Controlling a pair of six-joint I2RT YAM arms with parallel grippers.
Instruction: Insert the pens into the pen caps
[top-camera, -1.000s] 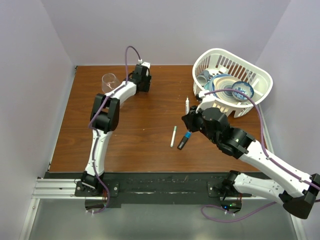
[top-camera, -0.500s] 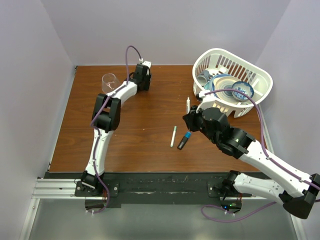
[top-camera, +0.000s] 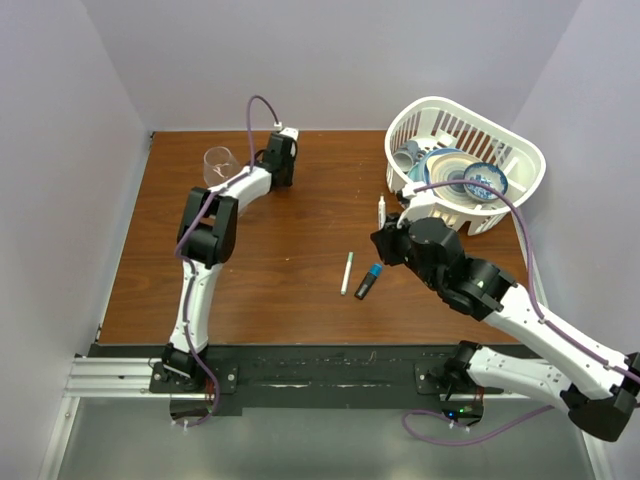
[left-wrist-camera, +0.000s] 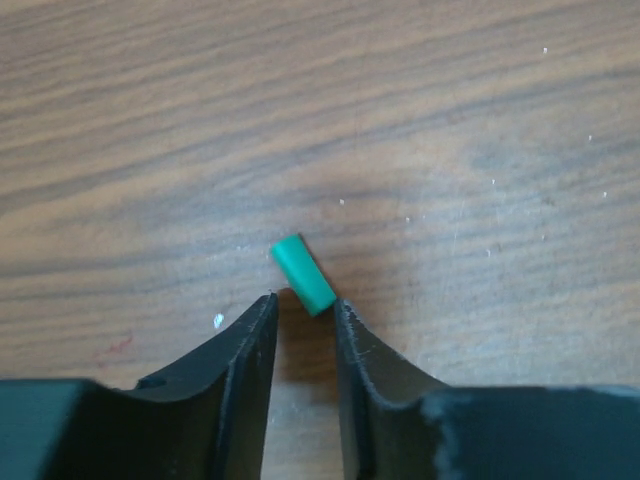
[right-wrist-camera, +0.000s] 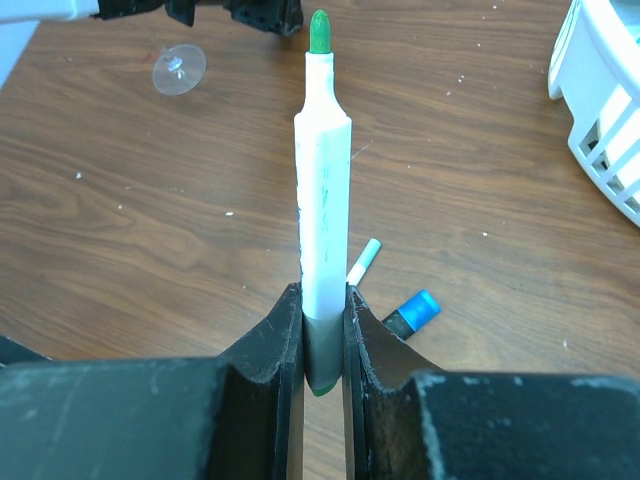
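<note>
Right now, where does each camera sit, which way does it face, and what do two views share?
Top external: above and behind the bases, looking down on the table; left arm and right arm show.
Left wrist: on the left arm, looking down at a green cap; the open left gripper shows.
Right wrist: looks along the right gripper, shut on a white pen, across the table.
Shared: top and right wrist show that pen and the black marker.

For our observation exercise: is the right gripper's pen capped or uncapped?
Uncapped. In the right wrist view the pen shows a bare green tip; the right gripper clamps its other end.
</note>
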